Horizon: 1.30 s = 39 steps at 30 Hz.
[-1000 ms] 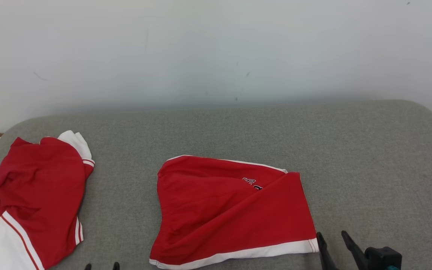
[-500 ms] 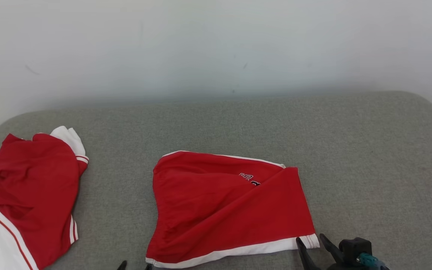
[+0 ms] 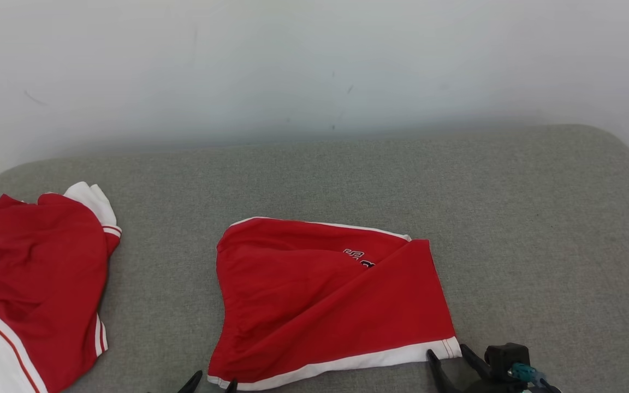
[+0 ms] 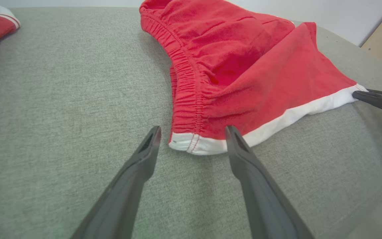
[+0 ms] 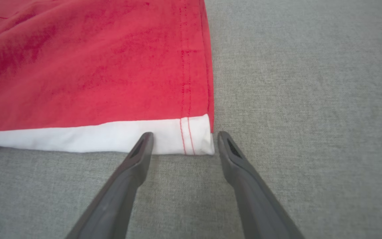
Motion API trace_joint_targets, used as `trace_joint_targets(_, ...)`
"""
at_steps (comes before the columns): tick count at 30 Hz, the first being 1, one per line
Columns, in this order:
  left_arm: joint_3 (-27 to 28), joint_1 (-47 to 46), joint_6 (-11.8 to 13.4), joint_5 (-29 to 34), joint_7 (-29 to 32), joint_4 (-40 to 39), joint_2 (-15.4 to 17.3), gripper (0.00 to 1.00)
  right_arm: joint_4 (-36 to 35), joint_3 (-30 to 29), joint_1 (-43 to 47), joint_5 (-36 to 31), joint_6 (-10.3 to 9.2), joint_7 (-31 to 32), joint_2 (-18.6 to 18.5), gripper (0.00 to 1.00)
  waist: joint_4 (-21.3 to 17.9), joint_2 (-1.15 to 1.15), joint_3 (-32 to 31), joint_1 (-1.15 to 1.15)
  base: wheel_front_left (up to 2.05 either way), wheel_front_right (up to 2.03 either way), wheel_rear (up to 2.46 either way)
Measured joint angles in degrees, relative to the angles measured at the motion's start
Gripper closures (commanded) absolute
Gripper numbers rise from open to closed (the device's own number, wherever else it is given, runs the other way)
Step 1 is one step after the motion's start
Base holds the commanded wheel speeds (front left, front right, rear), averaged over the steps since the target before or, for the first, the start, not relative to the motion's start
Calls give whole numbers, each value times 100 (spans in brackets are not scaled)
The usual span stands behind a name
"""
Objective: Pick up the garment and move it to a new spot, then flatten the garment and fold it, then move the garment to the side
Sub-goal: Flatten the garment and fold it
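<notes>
Compared with a second earlier, the left gripper (image 4: 192, 128) had slid in to the near left corner of the red shorts (image 3: 325, 305). Its fingers were spread wide with that corner between them, gripping nothing. The right gripper (image 5: 185, 133) had crept in to the shorts' near right corner too, also wide open and empty, tips right at the white band. The head camera had shifted a bit as well.

The shorts lay flat, with an elastic waistband on their left side, a white hem along the near edge, and one flap folded diagonally over some lettering. Well left of the shorts sat a crumpled red-and-white garment (image 3: 36, 284). Under them was a grey fabric surface (image 3: 511, 218), and behind them a plain white wall (image 3: 314, 65).
</notes>
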Motion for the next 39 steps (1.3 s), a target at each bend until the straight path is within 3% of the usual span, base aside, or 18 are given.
trace_joint_targets(9, -303, -258, 1, -99, 0, 443, 8, 0, 387, 233, -299, 155, 0, -73, 62, 0, -22, 0, 29, 0, 0, 0, 0)
trace_joint_targets(11, -492, -285, 0, -236, 0, 645, -1, 0, 498, 310, -359, 189, 0, -80, 85, 9, -30, 0, 34, 0, 0, 0, 0)
trace_joint_targets(12, -637, -347, 0, -379, 0, 773, -4, 0, 535, 343, -380, 216, 0, -91, 101, 50, -36, 0, 35, 0, 0, 0, 0)
trace_joint_targets(13, -772, -393, 0, -461, -1, 889, 5, 26, 575, 380, -403, 237, 0, -94, 108, 67, -40, 0, 36, 0, 0, 0, 0)
trace_joint_targets(14, -859, -445, 0, -535, -2, 964, 15, 82, 592, 410, -429, 247, 0, -94, 111, 100, -42, 0, 37, 0, 0, 0, 0)
trace_joint_targets(15, -899, -494, 0, -632, -2, 991, 44, 100, 593, 431, -453, 261, 0, -94, 116, 100, -44, 0, 40, 0, 0, 0, 0)
trace_joint_targets(23, -954, -581, 0, -851, 0, 847, 210, 100, 412, 431, -474, 355, 1, -94, 56, 100, -25, 0, 16, 0, 0, 0, 0)
trace_joint_targets(39, -695, -320, 0, -654, 0, 62, 355, 100, -189, 399, -327, 505, 1, -96, -166, 100, -23, 0, -83, 0, 0, 0, 0)
